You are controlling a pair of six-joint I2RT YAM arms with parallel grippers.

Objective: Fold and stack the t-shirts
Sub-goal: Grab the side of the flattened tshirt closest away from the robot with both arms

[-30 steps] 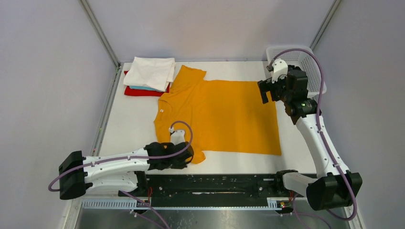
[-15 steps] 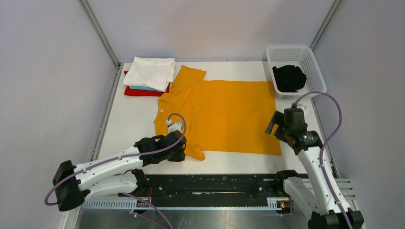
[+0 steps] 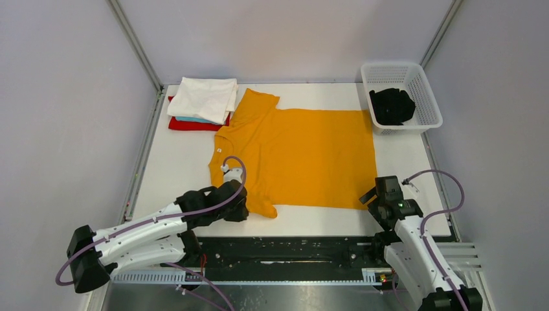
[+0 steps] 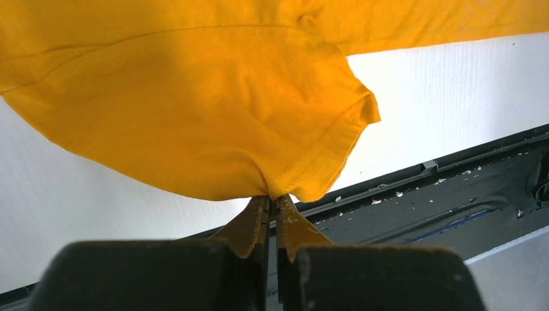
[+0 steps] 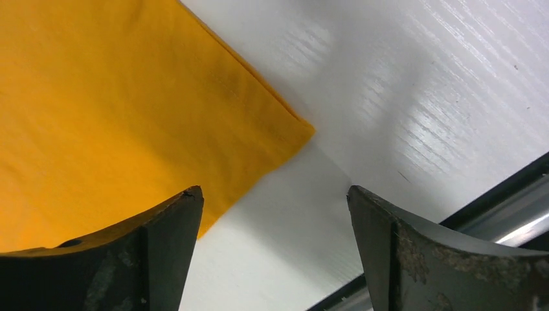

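The yellow shirt lies spread flat in the middle of the white surface, collar towards the left and hem towards the right. Its body is smooth, with straight edges and almost no wrinkles. A small pale label shows at the neck. The far sleeve lies flat, pointing to the back left.

The left tool is pressed together on the stitched hem of the near sleeve, pinching a small fold of cloth between its fingers. Around the pinch the sleeve bunches into soft creases, and its free corner curls out over the surface by the near edge.

The right tool is spread wide and holds nothing. It hangs over the near hem corner of the shirt, one finger above the yellow cloth and the other above the bare surface.

At the back left, just beside the far sleeve, sits a folded stack: a white shirt on top, a blue shirt showing as a thin edge beneath it, and a red shirt at the bottom. A black shirt lies crumpled in the basket at the back right.
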